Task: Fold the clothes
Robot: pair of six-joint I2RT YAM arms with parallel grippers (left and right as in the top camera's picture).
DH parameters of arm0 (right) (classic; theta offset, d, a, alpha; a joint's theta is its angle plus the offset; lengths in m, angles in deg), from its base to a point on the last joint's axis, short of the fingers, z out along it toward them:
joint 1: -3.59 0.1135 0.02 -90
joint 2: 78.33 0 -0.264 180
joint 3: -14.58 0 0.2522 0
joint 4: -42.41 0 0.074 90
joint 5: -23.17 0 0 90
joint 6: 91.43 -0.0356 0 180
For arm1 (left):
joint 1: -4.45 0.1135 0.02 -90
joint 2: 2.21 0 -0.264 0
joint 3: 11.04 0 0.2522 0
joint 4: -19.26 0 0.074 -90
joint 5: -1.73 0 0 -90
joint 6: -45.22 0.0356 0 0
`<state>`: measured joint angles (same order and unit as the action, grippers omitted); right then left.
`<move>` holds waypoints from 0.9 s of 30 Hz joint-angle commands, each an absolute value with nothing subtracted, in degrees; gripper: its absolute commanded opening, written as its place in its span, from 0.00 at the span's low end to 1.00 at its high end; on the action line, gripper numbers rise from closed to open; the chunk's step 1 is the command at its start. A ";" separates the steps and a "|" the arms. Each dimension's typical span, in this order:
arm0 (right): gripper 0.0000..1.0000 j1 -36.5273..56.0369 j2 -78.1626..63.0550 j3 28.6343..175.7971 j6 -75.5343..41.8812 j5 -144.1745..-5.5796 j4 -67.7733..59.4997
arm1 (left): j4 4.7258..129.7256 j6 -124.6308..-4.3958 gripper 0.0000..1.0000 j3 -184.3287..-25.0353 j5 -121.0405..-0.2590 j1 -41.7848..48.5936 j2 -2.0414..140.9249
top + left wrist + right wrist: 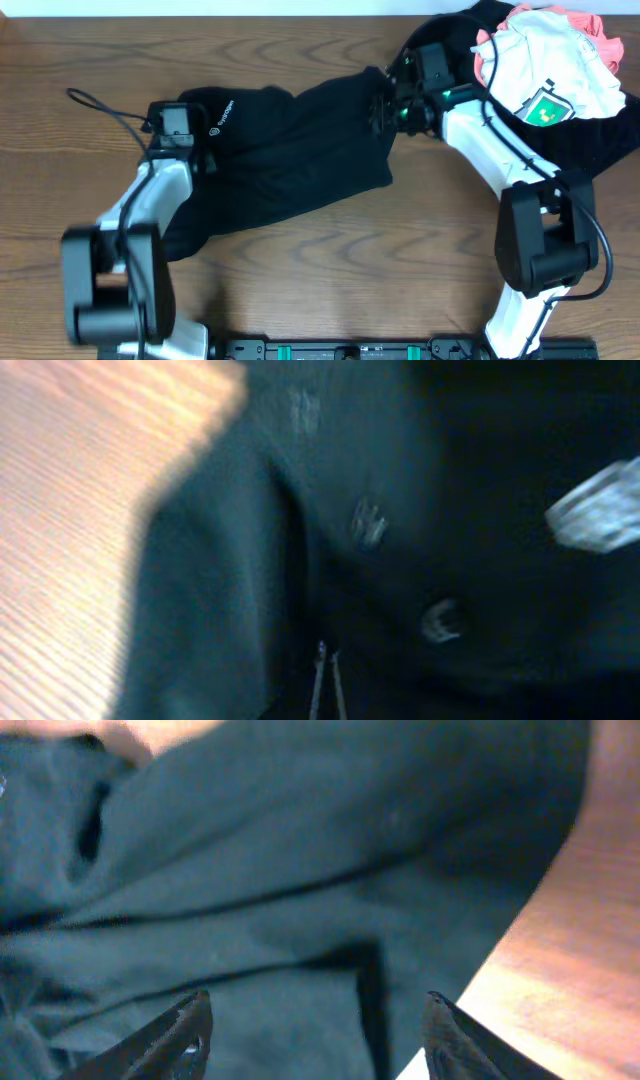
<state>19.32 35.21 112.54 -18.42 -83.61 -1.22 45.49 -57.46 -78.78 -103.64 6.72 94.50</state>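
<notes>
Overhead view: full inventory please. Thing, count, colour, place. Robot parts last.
shirt: 1, black with a small white logo, spread mid-table between the arms
white garment: 1, white with green print, top of the pile at back right
pink garment: 1, coral-pink, same pile, showing at the white one's edges
dark cloth: count unclear, black, under that pile
table: 1, brown wood
cables: 2, black, one on each arm
left arm: 1, white and black, front left
right arm: 1, white and black, front right
left fingers: shut, at the shirt's logo end
right fingers: open, over the shirt's other end
</notes>
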 commanded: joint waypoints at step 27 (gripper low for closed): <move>0.01 33.15 33.35 115.03 -12.94 -75.78 -16.98 | 18.67 -35.37 0.06 -91.44 -86.09 7.70 113.78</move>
